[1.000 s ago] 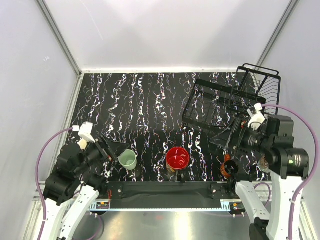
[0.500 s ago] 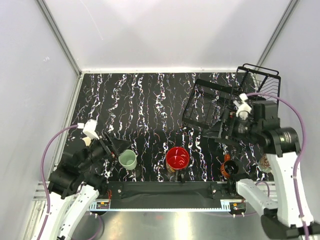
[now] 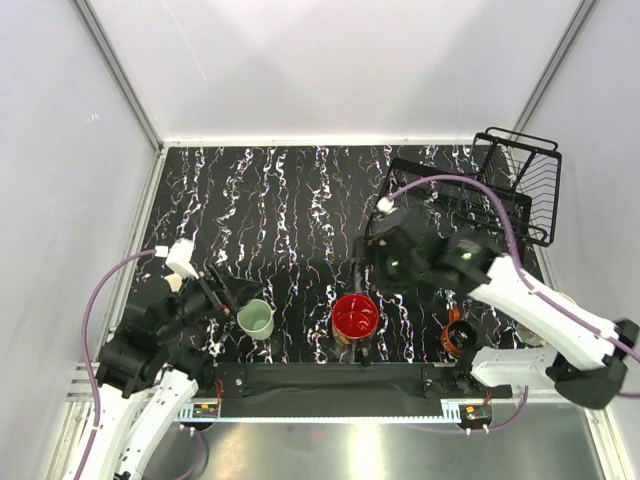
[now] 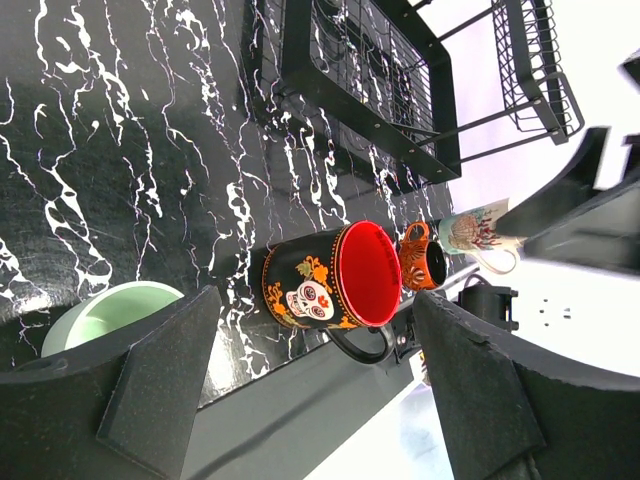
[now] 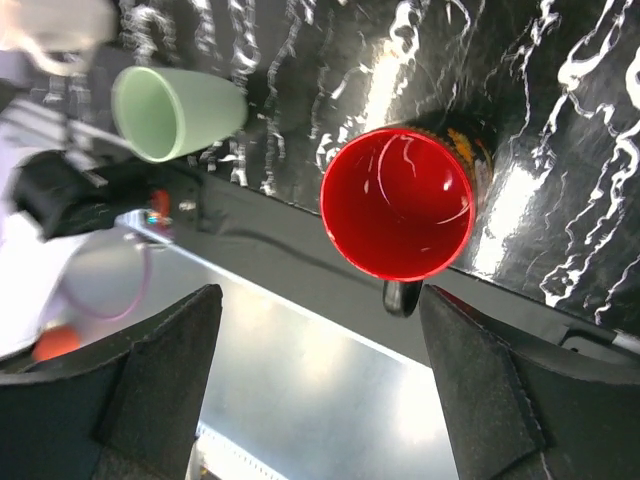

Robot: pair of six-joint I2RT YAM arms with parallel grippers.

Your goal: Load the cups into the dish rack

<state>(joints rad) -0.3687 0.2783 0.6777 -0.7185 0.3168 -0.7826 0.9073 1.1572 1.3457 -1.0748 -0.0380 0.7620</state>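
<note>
The pale mint-green mug [image 3: 257, 319] and red-lined black mug [image 3: 356, 316] are left outside the black wire dish rack [image 3: 470, 205], with left gripper [image 4: 315, 370] and right gripper [image 5: 320, 370] spread empty.

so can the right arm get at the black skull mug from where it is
Probably yes: the right gripper hangs open over the black skull mug, whose red mouth faces up, and nothing lies between them; the mint-green mug stands aside.
</note>
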